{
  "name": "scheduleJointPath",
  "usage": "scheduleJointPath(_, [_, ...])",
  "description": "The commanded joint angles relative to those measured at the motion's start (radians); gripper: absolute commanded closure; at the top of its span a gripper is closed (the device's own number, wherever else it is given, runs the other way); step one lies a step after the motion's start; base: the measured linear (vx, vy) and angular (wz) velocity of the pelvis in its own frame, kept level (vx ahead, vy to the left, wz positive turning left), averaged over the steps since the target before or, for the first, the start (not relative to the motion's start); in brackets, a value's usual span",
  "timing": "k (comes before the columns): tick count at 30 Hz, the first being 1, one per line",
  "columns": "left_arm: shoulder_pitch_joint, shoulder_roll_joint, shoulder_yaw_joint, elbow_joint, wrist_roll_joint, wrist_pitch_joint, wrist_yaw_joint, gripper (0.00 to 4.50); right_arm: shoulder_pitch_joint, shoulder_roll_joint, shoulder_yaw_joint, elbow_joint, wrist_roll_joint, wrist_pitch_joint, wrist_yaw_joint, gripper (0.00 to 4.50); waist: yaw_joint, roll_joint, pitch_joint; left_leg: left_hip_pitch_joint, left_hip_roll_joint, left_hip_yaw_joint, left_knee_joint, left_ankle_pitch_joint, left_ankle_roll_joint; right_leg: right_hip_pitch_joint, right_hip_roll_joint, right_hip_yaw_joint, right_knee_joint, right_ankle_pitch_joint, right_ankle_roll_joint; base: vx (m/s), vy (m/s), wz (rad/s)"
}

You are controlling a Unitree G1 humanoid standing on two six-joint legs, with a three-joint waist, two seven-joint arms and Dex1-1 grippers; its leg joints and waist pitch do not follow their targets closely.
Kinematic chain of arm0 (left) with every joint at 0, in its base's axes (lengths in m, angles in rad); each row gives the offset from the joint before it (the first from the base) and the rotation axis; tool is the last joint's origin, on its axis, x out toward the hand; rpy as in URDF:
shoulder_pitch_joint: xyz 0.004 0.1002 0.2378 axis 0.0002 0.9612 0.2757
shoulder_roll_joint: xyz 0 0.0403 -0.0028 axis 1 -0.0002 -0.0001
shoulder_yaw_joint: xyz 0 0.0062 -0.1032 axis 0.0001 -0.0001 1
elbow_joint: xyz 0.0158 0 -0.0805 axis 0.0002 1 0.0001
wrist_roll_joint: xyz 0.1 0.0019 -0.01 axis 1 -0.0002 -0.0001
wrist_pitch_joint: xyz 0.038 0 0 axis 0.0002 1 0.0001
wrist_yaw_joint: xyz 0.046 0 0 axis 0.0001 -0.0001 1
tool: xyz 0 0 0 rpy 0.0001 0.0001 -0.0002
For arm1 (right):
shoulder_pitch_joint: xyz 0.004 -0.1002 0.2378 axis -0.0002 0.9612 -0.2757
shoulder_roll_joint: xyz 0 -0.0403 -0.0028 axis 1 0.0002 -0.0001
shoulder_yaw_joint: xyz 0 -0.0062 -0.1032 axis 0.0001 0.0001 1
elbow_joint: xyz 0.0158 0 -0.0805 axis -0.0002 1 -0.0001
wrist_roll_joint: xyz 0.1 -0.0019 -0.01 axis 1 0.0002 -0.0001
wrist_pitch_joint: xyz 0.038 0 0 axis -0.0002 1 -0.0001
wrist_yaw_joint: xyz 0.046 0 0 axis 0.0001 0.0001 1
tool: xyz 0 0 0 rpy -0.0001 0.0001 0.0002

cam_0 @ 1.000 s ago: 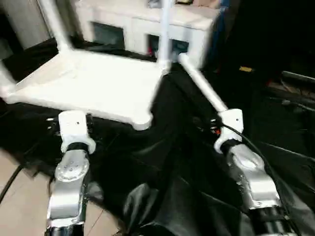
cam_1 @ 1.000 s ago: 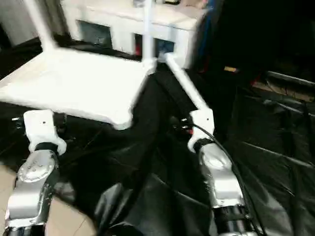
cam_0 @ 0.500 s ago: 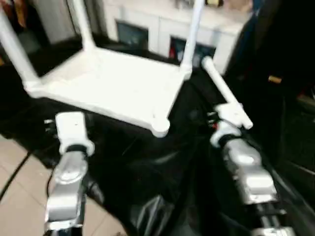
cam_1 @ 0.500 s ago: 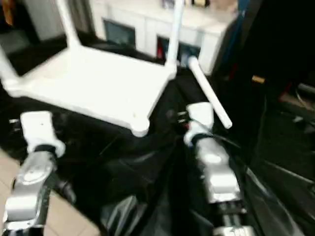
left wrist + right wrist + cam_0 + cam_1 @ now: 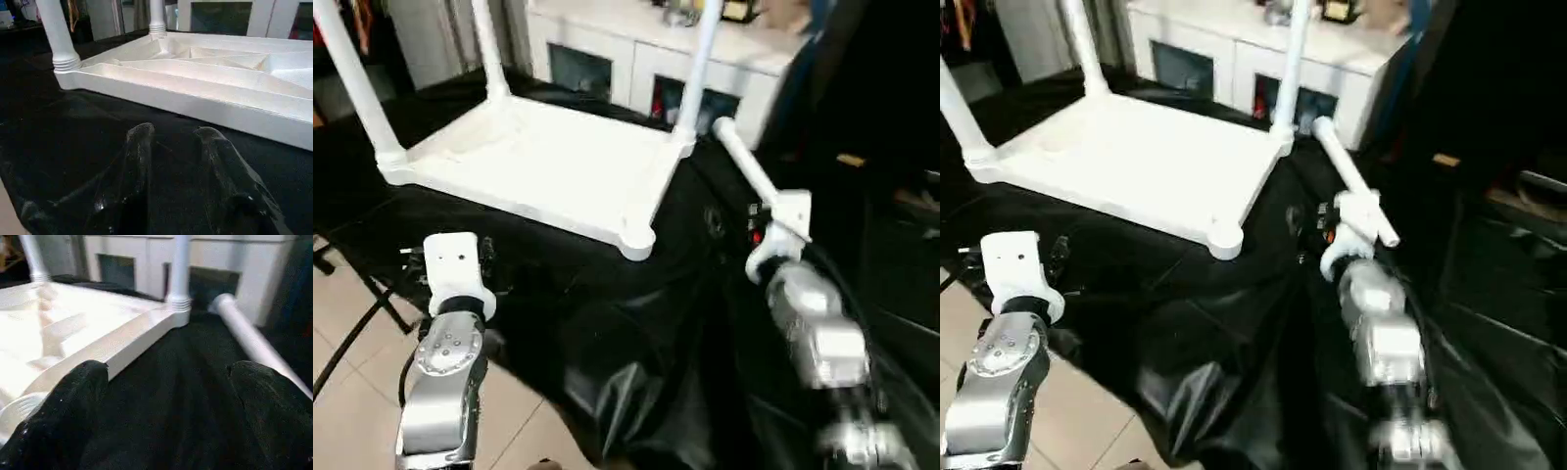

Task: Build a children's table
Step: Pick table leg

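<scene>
Looking through my head cam, the tabletop [image 5: 538, 166] sits upside down in the upper left of the frame, on the desk [image 5: 636, 323] covered in black sheeting. Three legs are already standing up in its corner sockets: one at the far left [image 5: 357, 93], one at the back [image 5: 487, 49], one at the back right corner [image 5: 695, 69]. The near right socket [image 5: 636, 238] has no leg in it. The fourth leg [image 5: 744, 171] lies loose on the black sheet just right of the tabletop, running diagonally toward my right arm.

My right claw [image 5: 166, 377] is spread wide, fingers [image 5: 73, 396] well apart and holding nothing; the loose leg [image 5: 254, 342] passes just beside one finger, though I honestly can't say if it's touching. My left claw [image 5: 171, 142] is only a little open, a narrow gap between the fingers [image 5: 139, 147], empty too, pointing at the tabletop's near edge [image 5: 195, 100] but not touching it.

A white cabinet [image 5: 636, 49] stands behind the desk.
</scene>
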Motion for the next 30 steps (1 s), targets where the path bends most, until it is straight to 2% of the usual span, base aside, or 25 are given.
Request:
scheduleJointPath(1, [0.007,0.007,0.011,-0.017,-0.007,0.017,-0.009,2.97,-0.020,-0.013,-0.022,0.045,-0.004,-0.027,-0.006,0.06,-0.002,0.004,-0.050,0.014,0.036,-0.015,-0.090,-0.327,-0.050,0.011,-0.081,0.049,-0.115,-0.359,-0.080,-0.057,0.003,-0.08])
scheduleJointPath(2, [0.008,0.010,0.015,-0.019,-0.008,0.019,-0.012,2.97,-0.037,-0.020,-0.025,0.076,-0.010,-0.039,-0.012,0.06,-0.001,0.002,-0.051,0.015,0.036,-0.012,-0.088,-0.314,-0.045,0.006,-0.079,0.050,-0.114,-0.336,-0.085,0.000,0.000,0.00])
scheduleJointPath(5, [0.014,0.031,0.029,-0.024,-0.017,0.026,-0.030,2.97,-0.117,-0.048,-0.030,0.225,-0.034,-0.086,-0.031,0.06,-0.003,0.003,-0.054,0.009,0.033,-0.012,-0.085,-0.297,-0.044,0.008,-0.079,0.046,-0.109,-0.314,-0.108,0.000,0.000,0.00])
scheduleJointPath(6, [0.015,0.042,0.034,-0.026,-0.025,0.033,-0.044,2.97,-0.153,-0.057,-0.033,0.295,-0.039,-0.105,-0.036,0.06,0.000,0.003,-0.058,0.005,0.033,-0.009,-0.082,-0.258,-0.036,0.008,-0.075,0.047,-0.103,-0.246,-0.120,0.000,0.000,0.00])
scheduleJointPath(8, [0.017,0.053,0.035,-0.030,-0.034,0.041,-0.063,2.97,-0.185,-0.065,-0.034,0.361,-0.042,-0.126,-0.038,0.06,0.000,0.003,-0.059,0.004,0.032,-0.008,-0.081,-0.242,-0.030,0.009,-0.073,0.046,-0.099,-0.213,-0.133,0.000,0.000,0.00])
scheduleJointPath(9, [0.027,0.082,0.032,-0.043,-0.057,0.060,-0.113,2.97,-0.243,-0.087,-0.027,0.477,-0.060,-0.165,-0.044,0.06,0.002,0.005,-0.064,0.002,0.032,-0.008,-0.077,-0.215,-0.028,0.011,-0.076,0.045,-0.091,-0.167,-0.150,0.000,0.000,0.00])
scheduleJointPath(10, [0.030,0.089,0.031,-0.046,-0.063,0.065,-0.126,2.97,-0.258,-0.093,-0.026,0.508,-0.065,-0.176,-0.045,0.06,0.001,0.005,-0.068,-0.003,0.029,-0.007,-0.074,-0.173,-0.021,0.015,-0.073,0.043,-0.082,-0.108,-0.171,0.000,0.000,0.00])
scheduleJointPath(11, [0.042,0.114,0.029,-0.064,-0.095,0.078,-0.176,2.97,-0.303,-0.113,-0.027,0.594,-0.078,-0.202,-0.056,0.06,0.008,0.012,-0.067,-0.004,0.030,-0.004,-0.068,-0.121,-0.013,0.009,-0.069,0.043,-0.074,-0.004,-0.186,0.000,0.000,0.00])
scheduleJointPath(12, [0.057,0.136,0.026,-0.087,-0.131,0.085,-0.231,2.97,-0.332,-0.127,-0.031,0.644,-0.082,-0.213,-0.064,0.06,0.007,0.011,-0.066,-0.009,0.026,-0.001,-0.067,-0.105,0.001,0.009,-0.061,0.040,-0.067,0.072,-0.207,0.000,0.000,0.00])
scheduleJointPath(13, [0.072,0.158,0.025,-0.113,-0.167,0.092,-0.285,2.70,-0.358,-0.141,-0.037,0.688,-0.085,-0.221,-0.074,0.00,0.009,0.014,-0.066,-0.008,0.027,-0.001,-0.065,-0.101,0.003,0.006,-0.064,0.040,-0.062,0.095,-0.217,0.000,0.000,0.00])
scheduleJointPath(15, [0.111,0.211,0.033,-0.198,-0.275,0.115,-0.410,2.60,-0.413,-0.172,-0.056,0.771,-0.081,-0.231,-0.077,0.00,0.009,0.011,-0.057,-0.014,0.025,0.000,-0.062,-0.079,0.029,0.004,-0.057,0.038,-0.052,0.176,-0.239,0.000,0.000,0.00])
scheduleJointPath(16, [0.125,0.241,0.033,-0.235,-0.304,0.125,-0.456,2.60,-0.437,-0.185,-0.065,0.804,-0.078,-0.237,-0.074,0.00,0.009,0.011,-0.047,-0.019,0.023,0.001,-0.064,-0.076,0.038,0.001,-0.056,0.038,-0.054,0.185,-0.240,0.000,0.000,0.00])
scheduleJointPath(17, [0.125,0.244,0.033,-0.237,-0.306,0.126,-0.459,2.50,-0.439,-0.186,-0.066,0.806,-0.078,-0.237,-0.073,0.00,0.009,0.012,-0.045,-0.017,0.025,0.002,-0.063,-0.087,0.045,-0.001,-0.054,0.038,-0.055,0.178,-0.242,0.000,0.000,0.00])
scheduleJointPath(18, [0.145,0.292,0.031,-0.288,-0.339,0.152,-0.517,2.36,-0.466,-0.203,-0.073,0.840,-0.079,-0.240,-0.075,0.00,0.010,0.014,-0.017,-0.020,0.027,0.003,-0.073,-0.166,0.053,-0.010,-0.057,0.039,-0.067,0.075,-0.236,0.000,0.000,0.00])
scheduleJointPath(19, [0.156,0.321,0.033,-0.318,-0.359,0.170,-0.549,2.24,-0.481,-0.212,-0.076,0.862,-0.080,-0.244,-0.078,0.00,0.013,0.018,-0.011,-0.017,0.029,0.000,-0.077,-0.198,0.045,-0.010,-0.062,0.039,-0.069,0.023,-0.231,0.000,0.000,0.00])
scheduleJointPath(20, [0.158,0.334,0.036,-0.332,-0.370,0.183,-0.561,2.20,-0.489,-0.217,-0.079,0.874,-0.079,-0.246,-0.076,0.00,0.011,0.017,0.001,-0.015,0.030,0.000,-0.083,-0.253,0.032,-0.015,-0.061,0.041,-0.077,-0.064,-0.222,0.000,0.000,0.00])
scheduleJointPath(21, [0.170,0.377,0.051,-0.385,-0.414,0.231,-0.602,2.19,-0.513,-0.233,-0.089,0.911,-0.079,-0.249,-0.078,0.00,0.013,0.023,0.021,-0.011,0.031,-0.002,-0.088,-0.315,0.012,-0.025,-0.063,0.044,-0.083,-0.150,-0.217,0.000,0.000,0.00])
scheduleJointPath(22, [0.176,0.393,0.064,-0.409,-0.434,0.250,-0.614,2.15,-0.521,-0.238,-0.091,0.923,-0.079,-0.249,-0.080,0.00,0.014,0.023,0.027,-0.012,0.030,-0.004,-0.090,-0.328,0.005,-0.024,-0.065,0.044,-0.083,-0.176,-0.215,0.000,0.000,0.00])
scheduleJointPath(23, [0.179,0.420,0.086,-0.450,-0.472,0.288,-0.625,2.04,-0.536,-0.248,-0.103,0.940,-0.073,-0.252,-0.073,0.00,0.017,0.028,0.041,-0.015,0.029,-0.005,-0.092,-0.332,-0.002,-0.027,-0.067,0.047,-0.087,-0.195,-0.212,0.000,0.000,0.00])
scheduleJointPath(24, [0.179,0.420,0.086,-0.450,-0.472,0.288,-0.625,1.90,-0.536,-0.248,-0.103,0.940,-0.073,-0.252,-0.073,0.00,0.018,0.024,0.045,-0.016,0.029,-0.004,-0.091,-0.309,0.004,-0.024,-0.068,0.049,-0.088,-0.186,-0.214,0.000,0.000,0.00])
scheduleJointPath(25, [0.182,0.438,0.101,-0.476,-0.498,0.312,-0.632,1.81,-0.545,-0.254,-0.104,0.948,-0.075,-0.255,-0.078,0.00,0.023,0.032,0.064,-0.023,0.029,-0.007,-0.095,-0.294,0.007,-0.030,-0.070,0.050,-0.089,-0.178,-0.213,0.000,0.000,0.00])
scheduleJointPath(26, [0.184,0.458,0.111,-0.498,-0.525,0.331,-0.643,1.79,-0.553,-0.261,-0.107,0.960,-0.080,-0.256,-0.088,0.00,0.023,0.028,0.060,-0.023,0.028,-0.004,-0.091,-0.252,0.016,-0.025,-0.070,0.051,-0.083,-0.141,-0.223,0.000,0.000,0.00])
scheduleJointPath(27, [0.182,0.483,0.129,-0.528,-0.561,0.366,-0.652,1.79,-0.564,-0.270,-0.113,0.971,-0.084,-0.259,-0.105,0.00,0.029,0.036,0.072,-0.027,0.025,-0.005,-0.088,-0.205,0.027,-0.028,-0.067,0.051,-0.080,-0.092,-0.236,0.000,0.000,0.00])
scheduleJointPath(29, [0.171,0.521,0.165,-0.581,-0.649,0.428,-0.667,1.59,-0.580,-0.284,-0.135,0.983,-0.075,-0.256,-0.130,0.00,0.033,0.035,0.086,-0.037,0.023,-0.007,-0.084,-0.132,0.049,-0.029,-0.065,0.050,-0.071,-0.007,-0.251,0.000,0.000,0.00])
scheduleJointPath(30, [0.145,0.557,0.202,-0.607,-0.693,0.469,-0.670,1.46,-0.595,-0.288,-0.138,0.991,-0.082,-0.269,-0.130,0.00,0.039,0.044,0.093,-0.039,0.018,-0.004,-0.073,-0.023,0.080,-0.031,-0.057,0.049,-0.059,0.148,-0.279,0.000,0.000,0.00])
